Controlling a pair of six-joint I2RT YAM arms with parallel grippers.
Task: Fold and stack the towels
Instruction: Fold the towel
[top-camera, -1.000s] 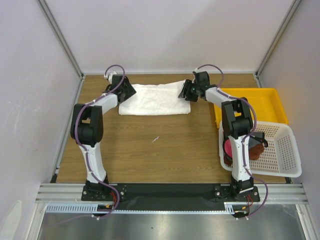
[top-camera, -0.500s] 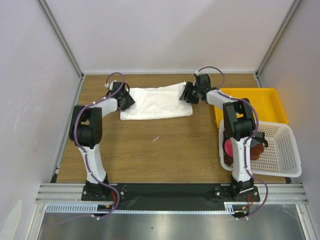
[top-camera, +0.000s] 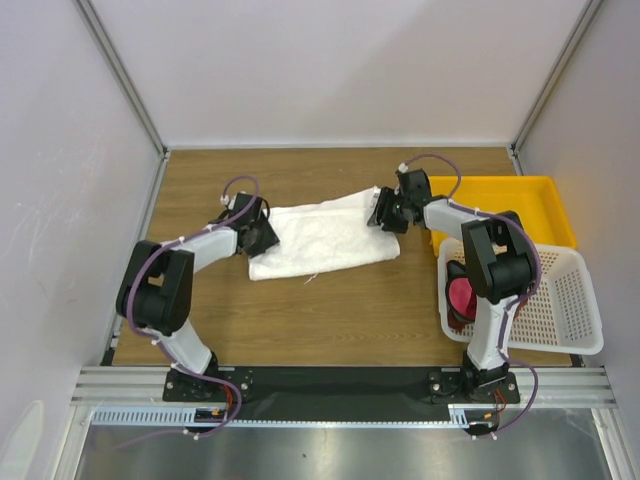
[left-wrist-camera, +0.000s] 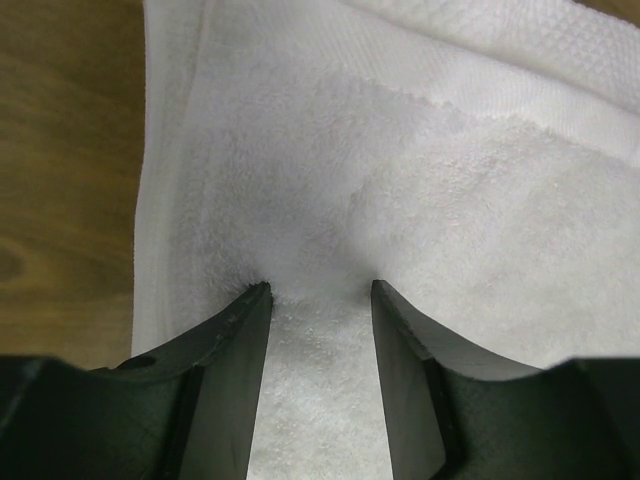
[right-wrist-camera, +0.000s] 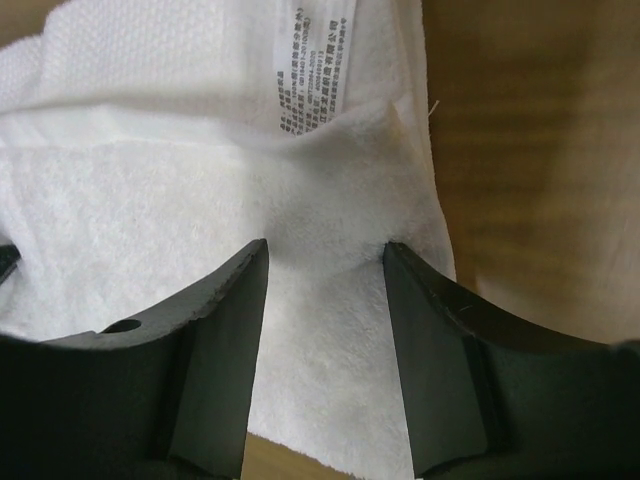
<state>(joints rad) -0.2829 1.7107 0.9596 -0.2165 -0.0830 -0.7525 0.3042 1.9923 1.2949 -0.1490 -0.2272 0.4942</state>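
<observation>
A folded white towel lies slanted across the middle of the wooden table. My left gripper is opening on its left end, and in the left wrist view the pile bunches between the fingers of that gripper. At the far-right corner my right gripper is opening on the cloth. In the right wrist view this gripper's open fingers rest on the towel just below its printed tag. A magenta-pink towel sits in the basket, partly hidden by the right arm.
A white perforated basket stands at the right near edge. Behind it is a yellow tray, close to the right arm's elbow. White walls and metal posts close in the left, right and back of the table.
The left jaws closed onto the towel's left end. Both grippers then moved toward the near side, dragging the towel from the back of the table to its middle, now slanted.
</observation>
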